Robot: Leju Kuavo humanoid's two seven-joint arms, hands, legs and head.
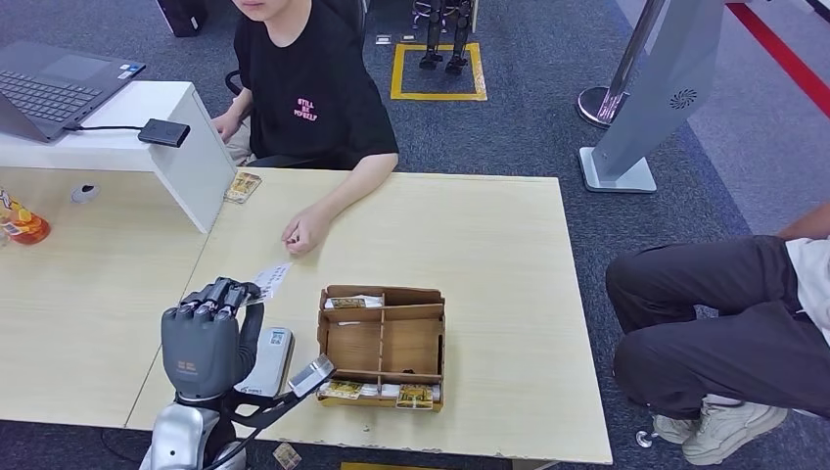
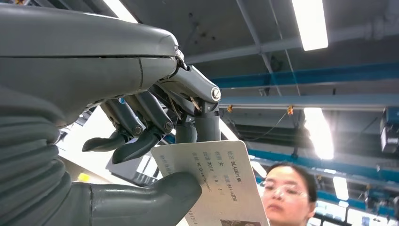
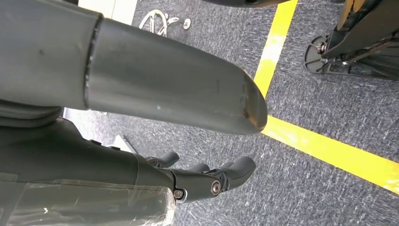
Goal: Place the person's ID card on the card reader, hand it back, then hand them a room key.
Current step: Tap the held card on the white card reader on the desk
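Left hand (image 2: 141, 141) pinching ID card (image 2: 214, 183), "BLACKPINK" printed

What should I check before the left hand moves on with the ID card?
1. Hold on the card: ok. The left hand pinches the ID card between thumb and fingers.
2. Card over the reader: not ok. In the head view the card sticks out past the card reader, toward the person.
3. Person ready to take it: cannot tell. The person's hand rests on the table just beyond the card, fingers curled.
4. Room keys in reach: ok. The wooden box beside the reader holds cards.
5. Right hand free: ok. The right hand hangs over the carpet, holding nothing.
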